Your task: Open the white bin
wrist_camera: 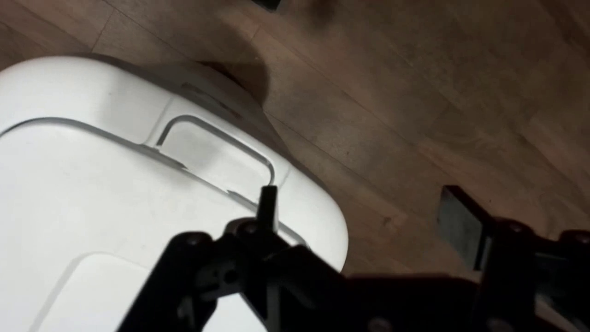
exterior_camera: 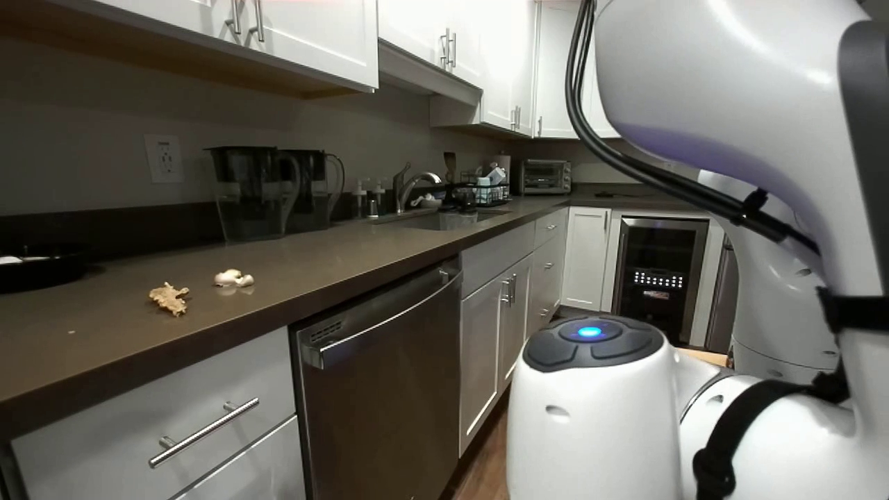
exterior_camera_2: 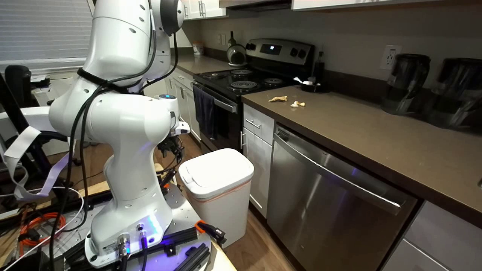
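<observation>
The white bin (exterior_camera_2: 228, 212) stands on the floor between the robot base and the counter. Its lid (exterior_camera_2: 220, 171) is shut. In the wrist view the lid (wrist_camera: 106, 184) fills the left side, with a recessed tab (wrist_camera: 214, 159) along its rim. My gripper (wrist_camera: 359, 191) is open with nothing between its fingers. Its left finger shows over the lid near the tab's end, and its right finger over the floor; I cannot tell the height. In an exterior view the gripper (exterior_camera_2: 171, 148) is beside the bin's lid, partly hidden by the arm. The bin is out of view in the other exterior picture.
The counter (exterior_camera_2: 357, 128) with the dishwasher (exterior_camera_2: 320, 188) and a drawer cabinet (exterior_camera_2: 258, 124) stands close behind the bin. The stove (exterior_camera_2: 233, 86) is further back. The robot's base plate (exterior_camera_2: 180, 210) is beside the bin. Ginger (exterior_camera: 169, 298) and garlic (exterior_camera: 233, 278) lie on the counter.
</observation>
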Motion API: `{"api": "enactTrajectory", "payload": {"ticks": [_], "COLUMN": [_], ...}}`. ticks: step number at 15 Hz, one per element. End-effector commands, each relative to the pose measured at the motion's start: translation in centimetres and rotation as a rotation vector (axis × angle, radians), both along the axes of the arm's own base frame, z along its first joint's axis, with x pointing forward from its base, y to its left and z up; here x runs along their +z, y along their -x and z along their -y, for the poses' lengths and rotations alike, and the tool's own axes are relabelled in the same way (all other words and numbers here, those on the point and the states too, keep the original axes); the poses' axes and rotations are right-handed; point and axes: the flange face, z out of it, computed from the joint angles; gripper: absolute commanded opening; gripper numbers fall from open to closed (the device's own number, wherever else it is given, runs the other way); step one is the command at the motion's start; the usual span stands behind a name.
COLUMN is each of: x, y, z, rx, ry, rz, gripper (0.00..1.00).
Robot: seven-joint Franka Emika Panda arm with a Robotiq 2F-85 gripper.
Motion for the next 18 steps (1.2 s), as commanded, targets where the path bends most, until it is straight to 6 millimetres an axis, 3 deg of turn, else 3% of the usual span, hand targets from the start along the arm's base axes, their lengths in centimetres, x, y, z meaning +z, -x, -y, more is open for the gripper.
{"api": "enactTrajectory", "payload": {"ticks": [1, 7, 8, 9, 13, 18], "x": [-0.2, -0.9, -1.1, -1.6, -3.5, -5.3], "y": [-1.4, -4.2, -4.6, -4.9, -5.2, -5.0], "z": [-1.6, -1.5, -1.2, -0.8, 0.2, 0.0], "rx": [0.062, 0.160, 0.165, 0.171, 0.213, 0.282], "ry": [0.056, 0.147, 0.158, 0.169, 0.176, 0.146], "rz": [-0.099, -0.185, -0.184, -0.182, -0.181, -0.228], "gripper": [1.00, 1.00, 0.75, 0.74, 0.47, 0.14]}}
